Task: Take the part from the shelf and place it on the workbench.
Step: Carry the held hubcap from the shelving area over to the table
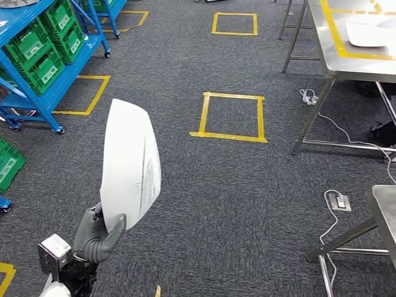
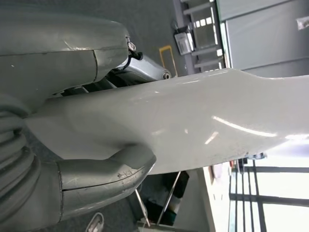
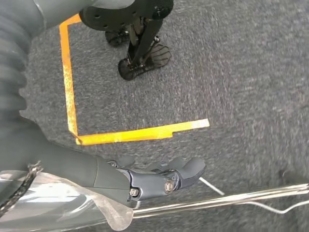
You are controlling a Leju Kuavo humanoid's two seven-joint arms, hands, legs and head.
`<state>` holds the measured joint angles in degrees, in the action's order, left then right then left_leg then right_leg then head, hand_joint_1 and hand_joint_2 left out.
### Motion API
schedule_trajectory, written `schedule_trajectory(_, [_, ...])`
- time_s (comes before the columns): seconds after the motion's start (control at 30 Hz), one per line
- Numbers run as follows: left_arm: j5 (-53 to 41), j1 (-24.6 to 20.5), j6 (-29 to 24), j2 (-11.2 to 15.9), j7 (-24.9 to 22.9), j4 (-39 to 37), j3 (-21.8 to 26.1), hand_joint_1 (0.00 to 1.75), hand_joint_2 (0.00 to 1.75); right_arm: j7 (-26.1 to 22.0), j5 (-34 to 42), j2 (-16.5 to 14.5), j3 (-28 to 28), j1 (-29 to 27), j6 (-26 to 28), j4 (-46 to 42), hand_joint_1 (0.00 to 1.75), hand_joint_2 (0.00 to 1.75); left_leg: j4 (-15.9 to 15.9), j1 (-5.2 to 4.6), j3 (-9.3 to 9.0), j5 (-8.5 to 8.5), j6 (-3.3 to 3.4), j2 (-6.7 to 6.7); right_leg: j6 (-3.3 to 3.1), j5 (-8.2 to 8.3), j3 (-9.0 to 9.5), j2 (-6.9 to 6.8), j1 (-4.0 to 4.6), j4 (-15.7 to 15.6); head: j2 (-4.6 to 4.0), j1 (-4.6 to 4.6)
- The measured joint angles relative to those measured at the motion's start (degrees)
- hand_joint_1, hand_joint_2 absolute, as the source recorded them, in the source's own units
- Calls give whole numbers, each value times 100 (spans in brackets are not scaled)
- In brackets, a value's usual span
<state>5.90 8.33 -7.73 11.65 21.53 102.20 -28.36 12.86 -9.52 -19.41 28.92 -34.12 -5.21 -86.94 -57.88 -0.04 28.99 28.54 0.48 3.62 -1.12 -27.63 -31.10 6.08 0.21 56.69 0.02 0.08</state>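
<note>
Your left hand (image 1: pixel 100 232) grips the white part (image 1: pixel 130 164) by its lower edge only, thumb on one face and fingers on the other, so the panel stands upright above the hand over the carpet. The left wrist view shows a glossy surface under the thumb (image 2: pixel 109 179); I judge slippage or rotation in the grasp the chief risk while you walk. Your right hand (image 3: pixel 160 179) hangs with fingers extended, holding nothing, so nothing backs up the grip. Farther off, a white cable (image 1: pixel 343 139) trails across the carpet beside the counter (image 1: pixel 354 68) at far right, a likely trip point. The tall panel may also strike the counter's edge if carried in low. The blue shelf (image 1: pixel 44 80) stands at far left
</note>
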Motion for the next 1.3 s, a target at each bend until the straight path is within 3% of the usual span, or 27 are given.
schedule_trajectory(0.03, [-4, 0, -36, 8, 1, 1, -4, 175, 175, -18, -22, -6, 10, 5, -25, 4, 0, 175, 93, -6, -31, 8, 33, 26, 31, 17, -34, 61, -7, 3, 0, -1])
schedule_trajectory(0.1, [-3, 20, -145, 24, 7, 22, 1, 175, 175, -93, -118, -19, 25, 12, -76, 22, 0, 175, 201, 4, -39, -1, 67, -82, 97, 45, -119, 134, -19, 9, 0, -3])
schedule_trajectory(0.17, [16, 104, -245, 39, 30, 87, 45, 175, 175, -204, -257, -29, 27, 50, -97, 61, 0, 175, 298, 30, -54, -45, 82, -225, 146, -94, -264, -107, -6, 200, 0, 15])
schedule_trajectory(0.23, [53, 245, -283, 65, 58, 152, 127, 175, 175, -297, -371, -31, 22, 152, -106, 129, 0, 175, 330, 36, -55, -67, 91, -397, 200, -460, -587, -456, -13, 853, -1, 38])
schedule_trajectory(0.3, [75, 358, -266, 94, 71, 175, 209, 175, 175, -351, -426, -31, 19, 238, -116, 200, 0, 175, 321, 35, -33, -65, 90, -565, 263, -733, -914, -567, -56, 1565, -1, 46])
schedule_trajectory(0.33, [72, 392, -247, 102, 72, 180, 241, 175, 175, -369, -436, -31, 19, 252, -118, 227, 0, 175, 316, 37, -25, -61, 82, -639, 292, -726, -948, -587, -80, 1673, -1, 46])
schedule_trajectory(0.37, [66, 413, -221, 104, 72, 186, 265, 175, 175, -384, -436, -31, 18, 256, -113, 250, 0, 175, 307, 43, -22, -53, 67, -703, 317, -614, -852, -613, -104, 1532, -1, 47])
schedule_trajectory(0.43, [44, 439, -170, 104, 72, 205, 303, 175, 175, -403, -413, -31, 14, 263, -86, 278, 0, 175, 263, 52, -29, -18, 6, -823, 359, -310, -401, -792, -136, 758, -2, 49])
schedule_trajectory(0.47, [34, 446, -152, 106, 71, 218, 327, 175, 175, -408, -396, -35, 6, 271, -67, 286, 0, 175, 225, 46, -30, 11, -37, -870, 348, -218, -195, -891, -140, 404, -2, 49])
schedule_trajectory(0.53, [16, 451, -138, 107, 70, 249, 375, 175, 175, -410, -366, -45, -9, 282, -28, 296, 0, 175, 167, 25, -37, 48, -116, -953, 266, -202, -40, -978, -120, 117, -1, 33])
schedule_trajectory(0.6, [10, 450, -129, 104, 66, 275, 405, 175, 175, -408, -338, -50, -18, 266, 8, 299, 0, 175, 153, 36, -52, 66, -171, -1024, 157, -189, -64, -851, -102, 134, -1, 18])
schedule_trajectory(0.67, [7, 443, -100, 97, 48, 290, 426, 175, 175, -399, -302, -55, -20, 245, 46, 301, 0, 175, -5, 71, -15, 230, -219, -865, 85, -166, -61, -743, -98, 130, -2, 10])
schedule_trajectory(0.73, [-1, 437, -55, 91, 9, 297, 445, 175, 175, -389, -275, -63, -26, 249, 85, 302, 0, 175, -602, 83, 231, 605, -234, -563, 29, -133, -60, -626, -86, 126, -2, -5])
schedule_trajectory(0.8, [-8, 435, -28, 82, -26, 297, 455, 175, 175, -383, -266, -66, -33, 270, 105, 308, 0, 175, -1377, 66, 596, 906, -192, -434, -5, -111, -79, -479, -43, 127, -2, -12])
schedule_trajectory(0.83, [-13, 433, -26, 75, -33, 297, 457, 175, 175, -380, -264, -67, -36, 276, 108, 314, 0, 175, -1568, 45, 703, 907, -149, -414, -16, -105, -82, -395, -18, 128, -2, -11])
schedule_trajectory(0.87, [-19, 431, -25, 69, -35, 297, 460, 175, 175, -380, -264, -67, -38, 279, 109, 321, 0, 175, -1529, 15, 711, 788, -94, -394, -25, -99, -80, -310, 3, 128, -2, -9])
schedule_trajectory(0.9, [-27, 429, -23, 65, -35, 297, 462, 175, 175, -379, -263, -68, -43, 279, 109, 326, 0, 175, -1271, -28, 619, 574, -30, -346, -34, -94, -74, -228, 16, 127, -2, -8])
schedule_trajectory(0.97, [-38, 429, -9, 62, -35, 297, 474, 175, 175, -379, -257, -74, -58, 274, 115, 330, 0, 175, -483, -120, 309, 134, 112, -100, -41, -82, -73, -75, 20, 128, -2, -5])
schedule_trajectory(1.0, [-40, 430, 1, 62, -35, 298, 484, 175, 175, -378, -248, -78, -70, 271, 120, 329, 0, 175, -189, -152, 191, 16, 166, 14, -32, -71, -87, -6, 11, 129, -2, -11])
schedule_trajectory(1.03, [-41, 430, 12, 62, -35, 298, 496, 175, 175, -374, -236, -82, -83, 261, 128, 329, 0, 175, -17, -168, 124, -21, 214, 87, -13, -57, -111, 61, -1, 129, -2, -19])
schedule_trajectory(1.1, [-41, 425, 33, 62, -35, 304, 511, 175, 175, -365, -206, -86, -111, 219, 148, 321, 0, 175, 91, -162, 94, -17, 252, 21, 48, -19, -176, 182, -13, 108, -1, -32])
schedule_trajectory(1.13, [-41, 418, 43, 57, -35, 308, 513, 175, 175, -358, -184, -86, -123, 190, 169, 314, 0, 175, 166, -142, 71, -42, 246, -51, 64, -24, -212, 141, -3, 119, -1, -31])
schedule_trajectory(1.2, [-41, 411, 63, 38, -34, 317, 514, 175, 175, -349, -123, -87, -139, 166, 227, 297, 0, 175, 318, -103, 33, -117, 223, -201, 94, -213, -381, -155, 25, 377, -1, -7])
schedule_trajectory(1.23, [-40, 411, 67, 26, -42, 317, 515, 175, 175, -349, -88, -86, -144, 173, 261, 293, 0, 175, 353, -95, 28, -136, 210, -284, 111, -398, -525, -350, 22, 681, -2, 3])
schedule_trajectory(1.3, [-39, 417, 74, 11, -66, 316, 520, 175, 175, -350, -28, -85, -153, 188, 307, 285, 0, 175, 358, -90, 42, -139, 207, -456, 187, -748, -863, -528, -15, 1401, -2, 10])
